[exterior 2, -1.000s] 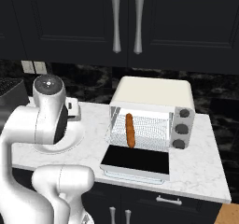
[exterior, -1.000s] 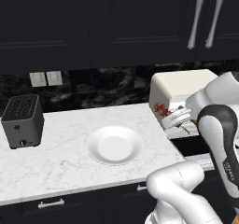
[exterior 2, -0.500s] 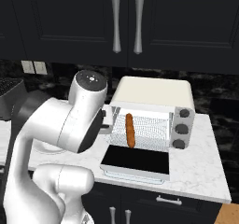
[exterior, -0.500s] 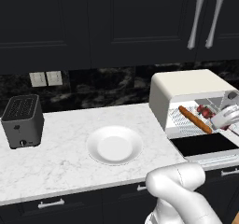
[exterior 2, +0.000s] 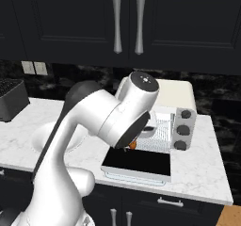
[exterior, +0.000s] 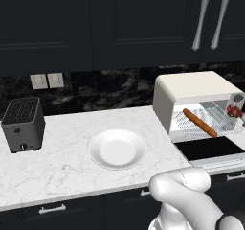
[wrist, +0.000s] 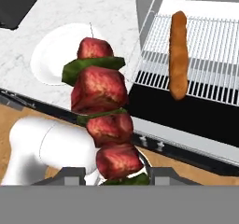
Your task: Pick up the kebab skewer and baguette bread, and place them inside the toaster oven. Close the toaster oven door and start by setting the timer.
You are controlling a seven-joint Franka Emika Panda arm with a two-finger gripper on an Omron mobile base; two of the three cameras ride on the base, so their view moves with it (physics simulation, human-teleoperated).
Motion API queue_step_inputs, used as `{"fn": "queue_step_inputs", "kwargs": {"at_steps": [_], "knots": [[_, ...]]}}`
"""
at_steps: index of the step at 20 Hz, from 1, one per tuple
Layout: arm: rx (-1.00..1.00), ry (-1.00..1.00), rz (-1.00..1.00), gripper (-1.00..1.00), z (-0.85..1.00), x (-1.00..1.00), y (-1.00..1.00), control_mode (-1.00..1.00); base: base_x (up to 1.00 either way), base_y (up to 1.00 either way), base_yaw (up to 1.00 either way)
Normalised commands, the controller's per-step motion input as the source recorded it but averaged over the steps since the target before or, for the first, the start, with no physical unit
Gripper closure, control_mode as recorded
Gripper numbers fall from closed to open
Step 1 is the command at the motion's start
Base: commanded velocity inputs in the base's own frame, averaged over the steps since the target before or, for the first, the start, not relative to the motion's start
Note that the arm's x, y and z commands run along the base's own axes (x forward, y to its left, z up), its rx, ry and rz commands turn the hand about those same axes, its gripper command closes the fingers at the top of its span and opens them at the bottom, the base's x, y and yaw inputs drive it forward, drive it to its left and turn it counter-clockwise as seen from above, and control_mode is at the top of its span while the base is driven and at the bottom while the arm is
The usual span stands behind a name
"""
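While the left base view shows the baguette bread (exterior: pixel 201 123) lying on the wire rack (exterior: pixel 206 120) inside the toaster oven (exterior: pixel 194 97), its door (exterior: pixel 209 149) dropped open, the hand view shows the kebab skewer (wrist: pixel 103 114). The gripper (wrist: pixel 120 174) is clamped narrowly on the skewer's lower end, holding it in front of the oven's open door.

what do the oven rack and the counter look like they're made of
The oven rack: thin parallel pale-grey wires, probably bare metal. The counter: white with faint grey veining and a smooth face, which looks like polished marble or a stone imitation.
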Motion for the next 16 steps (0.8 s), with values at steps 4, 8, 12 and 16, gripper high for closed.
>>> {"fn": "queue_step_inputs", "kwargs": {"at_steps": [4, 8, 12, 16], "knots": [[-0.01, 0.0, 0.0, 1.0, -0.46, 0.55, -0.1, -1.0, 0.0, 0.0, 0.0], [0.0, 0.0, 0.0, 1.0, -0.5, 0.55, -0.11, -1.0, 0.0, 0.0, 0.0], [0.0, 0.0, 0.0, 1.0, -0.56, 0.32, -0.24, -1.0, 0.0, 0.0, 0.0], [0.0, 0.0, 0.0, 1.0, -0.29, 0.37, -0.43, -1.0, 0.0, 0.0, 0.0]]}}
